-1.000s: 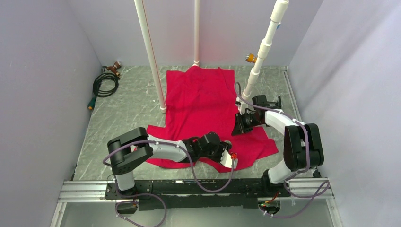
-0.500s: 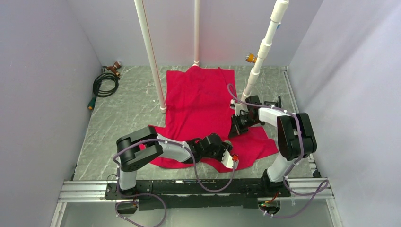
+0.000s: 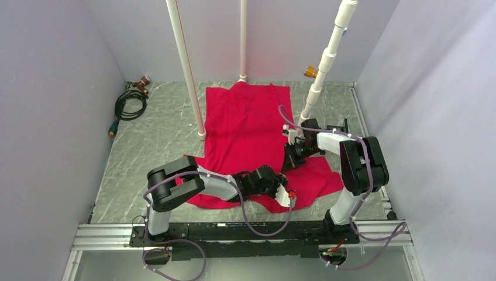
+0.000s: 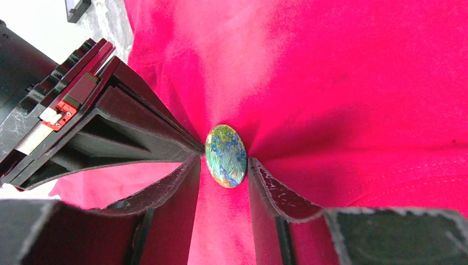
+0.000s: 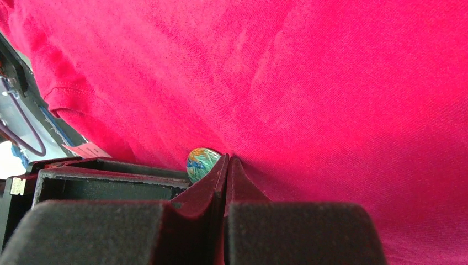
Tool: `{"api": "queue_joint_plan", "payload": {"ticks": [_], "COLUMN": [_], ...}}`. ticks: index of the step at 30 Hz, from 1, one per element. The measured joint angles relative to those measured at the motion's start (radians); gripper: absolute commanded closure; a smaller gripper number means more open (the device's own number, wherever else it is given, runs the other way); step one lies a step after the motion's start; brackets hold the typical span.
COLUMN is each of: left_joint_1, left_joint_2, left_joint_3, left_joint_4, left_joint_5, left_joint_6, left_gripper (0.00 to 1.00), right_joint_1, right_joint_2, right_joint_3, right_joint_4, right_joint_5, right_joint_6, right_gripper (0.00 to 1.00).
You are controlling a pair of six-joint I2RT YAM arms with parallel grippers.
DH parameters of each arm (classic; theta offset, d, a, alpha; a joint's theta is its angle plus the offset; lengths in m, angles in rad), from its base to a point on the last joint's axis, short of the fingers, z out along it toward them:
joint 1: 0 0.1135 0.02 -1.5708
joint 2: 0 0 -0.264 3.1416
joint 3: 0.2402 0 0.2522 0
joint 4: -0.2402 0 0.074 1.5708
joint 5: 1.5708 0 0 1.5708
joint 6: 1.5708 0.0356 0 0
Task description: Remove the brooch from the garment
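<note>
Two arms are committed to one spot. The step in hand is judged to be securing the brooch for separation, not yet the pull.

Tabletop (image 3: 158, 134): grey and marbled, carrying the garment (image 3: 248, 126). This is a red T-shirt spread flat through the middle of the top view, its long axis running from lower frame to upper frame.

Right end effector (image 5: 226, 165): fingers fully together, pinching a pucker of the red cloth just beside the brooch. Creases radiate from that pinch.

Left end effector (image 4: 223, 164): partly open, one finger on each side of the brooch, both very near its rim. Firm contact cannot be confirmed.

Brooch (image 4: 225, 155): attached to the shirt, at the centre of the left wrist view. It reads there as an oval, long axis near upright in the frame with the top leaning slightly left. Its painted green-blue face is turned toward the camera.

Next move, by judgement: close the left fingers on the rim, then draw away while the right holds the cloth.
</note>
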Motion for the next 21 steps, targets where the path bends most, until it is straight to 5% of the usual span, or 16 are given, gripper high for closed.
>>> {"api": "queue_joint_plan", "payload": {"ticks": [12, 21], "left_joint_1": [0.013, 0.031], "left_joint_2": [0.0, -0.001], "left_joint_3": [0.0, 0.0], "left_joint_4": [0.028, 0.078], "left_joint_5": [-0.024, -0.048], "left_joint_6": [-0.001, -0.001], "left_gripper": [0.59, 0.73], "right_joint_1": [0.035, 0.047], "right_joint_2": [0.008, 0.037], "right_joint_3": [0.015, 0.032], "right_joint_4": [-0.008, -0.022], "right_joint_5": [-0.002, -0.012], "right_joint_6": [-0.01, -0.012], "right_gripper": [1.0, 1.0]}}
